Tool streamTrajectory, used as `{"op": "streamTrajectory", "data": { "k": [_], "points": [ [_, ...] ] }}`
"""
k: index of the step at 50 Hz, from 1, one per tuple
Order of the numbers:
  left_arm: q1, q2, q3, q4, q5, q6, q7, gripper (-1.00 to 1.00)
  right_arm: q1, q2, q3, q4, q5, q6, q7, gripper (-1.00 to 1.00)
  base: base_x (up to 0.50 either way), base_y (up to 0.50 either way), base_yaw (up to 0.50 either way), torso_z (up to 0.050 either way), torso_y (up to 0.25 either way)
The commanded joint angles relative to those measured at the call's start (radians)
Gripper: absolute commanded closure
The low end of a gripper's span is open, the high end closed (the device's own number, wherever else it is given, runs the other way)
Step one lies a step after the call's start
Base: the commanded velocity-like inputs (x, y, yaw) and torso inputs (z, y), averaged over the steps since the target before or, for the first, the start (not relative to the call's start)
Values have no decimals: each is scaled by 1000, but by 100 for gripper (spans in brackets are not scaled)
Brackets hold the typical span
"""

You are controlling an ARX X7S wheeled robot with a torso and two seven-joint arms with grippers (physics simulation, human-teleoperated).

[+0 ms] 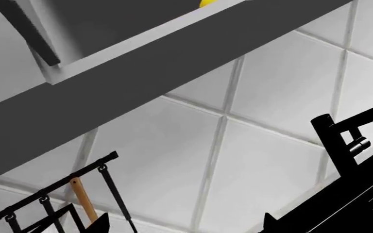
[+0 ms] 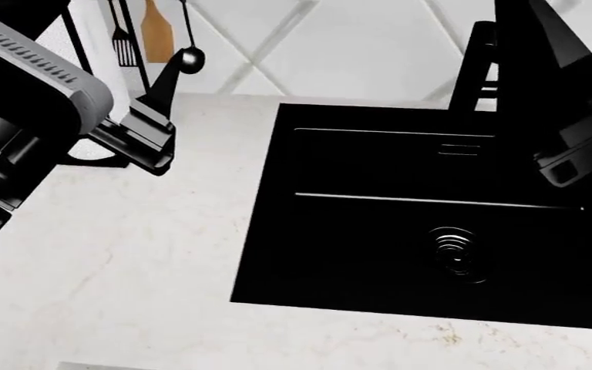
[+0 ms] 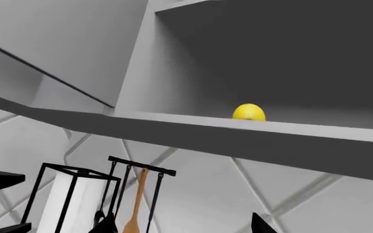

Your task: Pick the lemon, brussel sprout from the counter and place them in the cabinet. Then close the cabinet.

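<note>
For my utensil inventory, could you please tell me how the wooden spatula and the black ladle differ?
The wooden spatula is tan, the black ladle black. The spatula ends in a flat blade, the ladle in a small round bowl. Both hang before the tiled wall.

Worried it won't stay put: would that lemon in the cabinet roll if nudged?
Probably. The lemon looks rounded and smooth, resting on a flat cabinet shelf near its front edge, with nothing visible blocking it. Its skin looks slick, so likely slippery.
</note>
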Motion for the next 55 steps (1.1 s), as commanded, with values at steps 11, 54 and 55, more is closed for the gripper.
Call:
{"op": "streamTrajectory", "data": {
  "k": [11, 54, 55],
  "points": [
    [31, -19, -28, 38, -31, -8, -25, -100, 3, 13, 19, 8, 37, -9, 19, -100, -13, 0, 0, 0, 0],
    [79, -39, -376, 106, -275, -128, -375, -100, 21, 43, 34, 22, 62, -15, 37, -100, -15, 3, 0, 0, 0],
    [69, -42, -382, 101, -280, -132, -382, -100, 22, 42, 33, 22, 62, -15, 38, -100, 0, 0, 0, 0, 0]
  ]
}}
